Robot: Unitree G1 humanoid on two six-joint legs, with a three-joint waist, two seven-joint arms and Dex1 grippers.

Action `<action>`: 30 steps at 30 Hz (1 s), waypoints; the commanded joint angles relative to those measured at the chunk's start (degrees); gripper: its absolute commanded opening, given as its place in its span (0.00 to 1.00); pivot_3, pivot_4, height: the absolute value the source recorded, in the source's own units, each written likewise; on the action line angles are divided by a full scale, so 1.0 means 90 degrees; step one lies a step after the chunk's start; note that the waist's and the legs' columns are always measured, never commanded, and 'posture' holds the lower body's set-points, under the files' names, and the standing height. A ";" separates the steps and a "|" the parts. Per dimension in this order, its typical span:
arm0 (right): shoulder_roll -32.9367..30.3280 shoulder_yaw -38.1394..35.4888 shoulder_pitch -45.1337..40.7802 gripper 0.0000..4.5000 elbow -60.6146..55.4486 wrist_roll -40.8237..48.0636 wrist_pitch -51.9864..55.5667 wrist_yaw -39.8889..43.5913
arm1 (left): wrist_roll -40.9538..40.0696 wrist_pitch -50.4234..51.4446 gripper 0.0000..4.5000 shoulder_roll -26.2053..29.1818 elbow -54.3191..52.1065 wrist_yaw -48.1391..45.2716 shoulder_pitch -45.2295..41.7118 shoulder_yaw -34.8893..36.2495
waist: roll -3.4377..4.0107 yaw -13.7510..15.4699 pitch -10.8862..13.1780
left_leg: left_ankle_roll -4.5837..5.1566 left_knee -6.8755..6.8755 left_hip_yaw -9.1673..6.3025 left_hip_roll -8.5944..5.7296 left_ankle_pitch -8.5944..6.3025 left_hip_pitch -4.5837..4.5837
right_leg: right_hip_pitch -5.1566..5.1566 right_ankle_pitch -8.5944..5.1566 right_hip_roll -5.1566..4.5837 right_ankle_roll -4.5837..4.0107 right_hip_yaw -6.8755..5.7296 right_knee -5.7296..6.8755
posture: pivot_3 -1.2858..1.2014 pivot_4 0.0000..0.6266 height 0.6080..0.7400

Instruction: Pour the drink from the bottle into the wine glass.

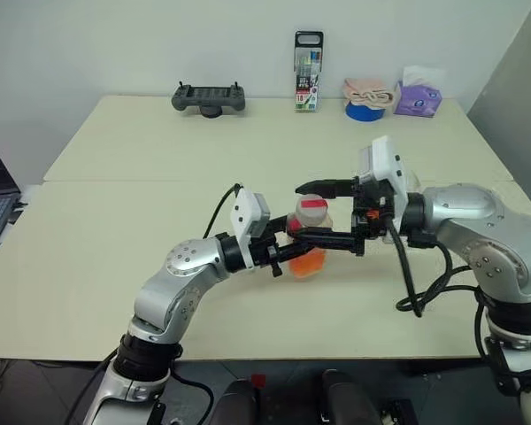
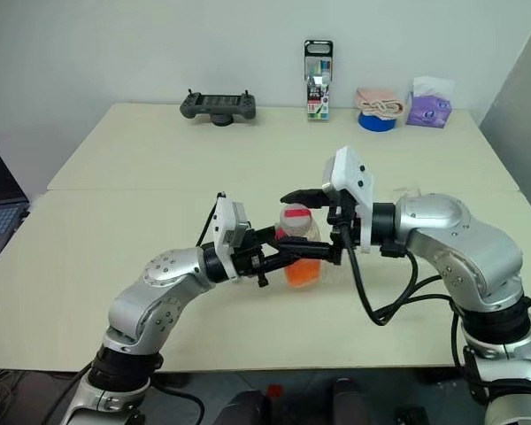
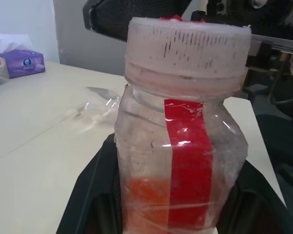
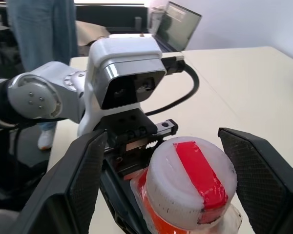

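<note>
Now my left pincer (image 2: 279, 252), arm reaching level toward three o'clock, is clenched on the bottle (image 2: 299, 248), held upright above the surface (image 2: 159, 177). My right pincer (image 4: 161, 180) reaches toward nine o'clock, released, fingers straddling the cap (image 4: 190, 180) without touching.

Both arms bend inward and meet near the middle of the head views. The left hand (image 1: 294, 246), coming in from the lower left and pointing level toward the right, has its two black fingers clamped on the body of the bottle (image 1: 310, 239). The right hand (image 4: 161, 180), reaching in from the right, has its fingers spread apart on either side of the bottle's cap without touching it.
</note>
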 commanded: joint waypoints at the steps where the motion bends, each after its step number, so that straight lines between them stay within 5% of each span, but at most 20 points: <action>1: 0.0358 -0.0366 0.0082 0.87 -0.0603 -0.0168 0.0506 -0.1370 | 0.0141 -0.0330 0.40 -0.0108 0.0043 0.0097 -0.0154 0.0106 | 0.0000 -0.0003 0.0000 | 0.0000 0.0000 -0.0002 0.0000 0.0000 0.0001 | -0.0001 0.0000 0.0000 0.0000 0.0002 0.0002 | 0.52 0.24 1.00; 18: 0.1879 -0.0518 0.0253 0.87 -0.1772 -0.0435 0.2394 -0.4190 | 0.0324 -0.0595 0.40 -0.0252 0.0399 0.0055 -0.0283 0.0111 | 0.0001 -0.0013 0.0000 | 0.0000 0.0000 0.0002 -0.0001 0.0000 -0.0002 | -0.0005 0.0000 0.0002 0.0000 -0.0001 0.0009 | 0.52 0.24 1.00; 21: 0.2032 -0.0516 0.0236 0.79 -0.1763 -0.0511 0.2490 -0.4382 | 0.0329 -0.0595 0.40 -0.0258 0.0404 0.0067 -0.0279 0.0112 | 0.0001 -0.0016 0.0000 | 0.0000 0.0000 0.0002 -0.0001 0.0000 -0.0001 | -0.0005 0.0000 0.0002 0.0000 -0.0001 0.0010 | 0.52 0.24 1.00; 27: 0.1874 -0.0495 0.0194 0.40 -0.1679 -0.0547 0.2679 -0.4340 | 0.0341 -0.0566 0.40 -0.0264 0.0361 0.0088 -0.0256 0.0110 | 0.0001 -0.0023 0.0000 | 0.0001 -0.0001 0.0003 -0.0002 0.0000 -0.0002 | -0.0005 0.0000 0.0003 0.0000 -0.0001 0.0008 | 0.52 0.24 1.00; 30: 0.1583 -0.0424 0.0254 0.40 -0.1587 -0.0514 0.2652 -0.4115 | 0.0344 -0.0563 0.39 -0.0256 0.0331 0.0094 -0.0224 0.0124 | 0.0001 -0.0024 0.0000 | 0.0001 -0.0001 0.0006 -0.0002 0.0000 -0.0002 | -0.0005 0.0000 0.0003 0.0000 -0.0002 0.0009 | 0.52 0.24 1.00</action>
